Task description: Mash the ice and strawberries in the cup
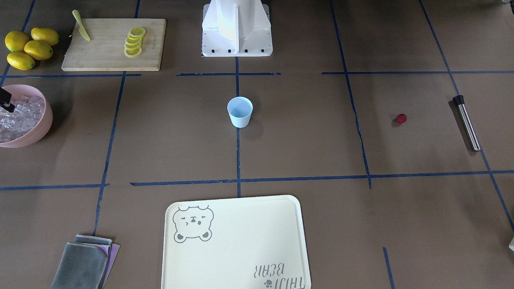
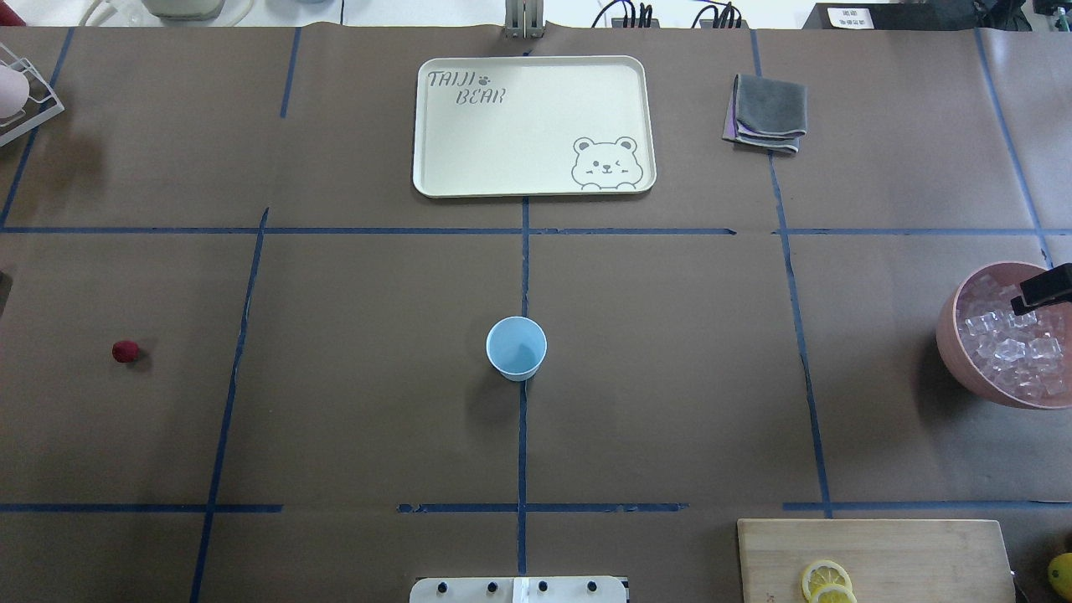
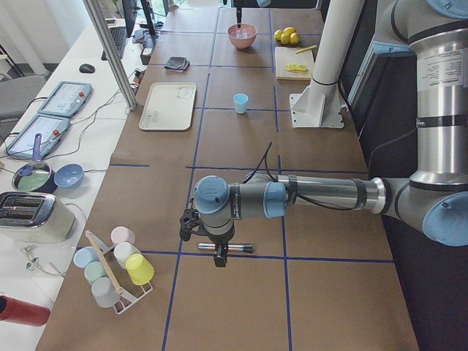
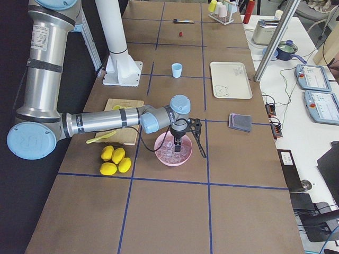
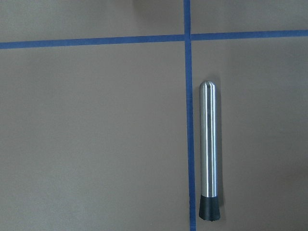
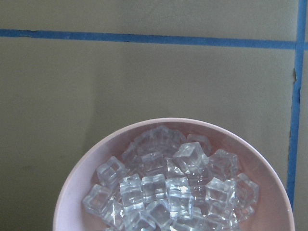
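The pale-blue cup (image 2: 516, 347) stands upright and empty at the table's middle, also in the front view (image 1: 240, 112). The dark-red strawberry (image 2: 126, 351) lies alone far to the robot's left (image 1: 401, 118). The ice (image 6: 168, 187) fills a pink bowl (image 2: 950, 352) at the robot's right. My right gripper (image 2: 1038, 291) hangs just over the ice; only a black part shows, so I cannot tell its state. My left gripper (image 3: 218, 257) hovers over a steel muddler (image 5: 208, 154) on the table; I cannot tell its state.
A cream bear tray (image 2: 435, 180) and folded grey cloths (image 2: 766, 113) lie at the far side. A cutting board (image 1: 80, 60) with lemon slices (image 1: 133, 42) and a yellow knife (image 1: 81, 30), plus whole lemons (image 1: 30, 48), sit near the robot's right. A cup rack (image 3: 113, 267) stands at the left end.
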Tool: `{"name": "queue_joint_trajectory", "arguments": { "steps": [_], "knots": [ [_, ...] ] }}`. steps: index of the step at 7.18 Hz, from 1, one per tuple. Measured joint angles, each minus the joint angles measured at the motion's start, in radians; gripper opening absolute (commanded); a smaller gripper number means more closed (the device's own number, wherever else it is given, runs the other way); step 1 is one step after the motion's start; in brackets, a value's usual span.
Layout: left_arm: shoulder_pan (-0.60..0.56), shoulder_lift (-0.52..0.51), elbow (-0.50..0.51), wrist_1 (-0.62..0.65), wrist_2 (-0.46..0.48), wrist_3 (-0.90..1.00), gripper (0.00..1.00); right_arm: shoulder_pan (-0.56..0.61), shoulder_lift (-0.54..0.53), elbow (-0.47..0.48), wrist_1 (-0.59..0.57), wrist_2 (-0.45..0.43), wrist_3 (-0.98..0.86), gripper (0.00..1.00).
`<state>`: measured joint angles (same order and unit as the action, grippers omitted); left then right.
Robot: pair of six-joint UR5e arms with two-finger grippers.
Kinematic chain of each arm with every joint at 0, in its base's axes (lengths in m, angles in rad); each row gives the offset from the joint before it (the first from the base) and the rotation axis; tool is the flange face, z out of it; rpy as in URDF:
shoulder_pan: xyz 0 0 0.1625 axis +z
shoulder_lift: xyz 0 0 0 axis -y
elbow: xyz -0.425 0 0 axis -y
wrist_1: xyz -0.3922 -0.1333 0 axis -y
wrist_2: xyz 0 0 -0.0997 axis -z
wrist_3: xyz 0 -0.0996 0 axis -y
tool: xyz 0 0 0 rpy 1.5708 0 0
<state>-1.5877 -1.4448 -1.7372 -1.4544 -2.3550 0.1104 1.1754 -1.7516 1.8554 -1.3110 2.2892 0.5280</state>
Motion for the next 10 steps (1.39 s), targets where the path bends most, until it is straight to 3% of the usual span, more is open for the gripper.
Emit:
{"name": "queue_joint_trajectory", "arguments": {
  "steps": [6,8,9,10],
  "knots": [
    [0.0,0.001,-0.008,0.006,-0.036,-0.002,1.0,-0.031,0.054,-0.113,0.012,0.001,0.013,0.85],
    [0.0,0.001,-0.009,0.007,-0.036,-0.002,1.0,-0.055,0.055,-0.114,0.012,0.002,0.012,0.54],
    [0.0,0.001,-0.01,0.008,-0.037,-0.002,1.0,-0.058,0.056,-0.114,0.012,0.001,0.011,0.48],
    [0.0,0.001,-0.01,0.008,-0.036,-0.002,1.0,-0.059,0.057,-0.115,0.012,0.001,0.008,0.36]
  ]
}}
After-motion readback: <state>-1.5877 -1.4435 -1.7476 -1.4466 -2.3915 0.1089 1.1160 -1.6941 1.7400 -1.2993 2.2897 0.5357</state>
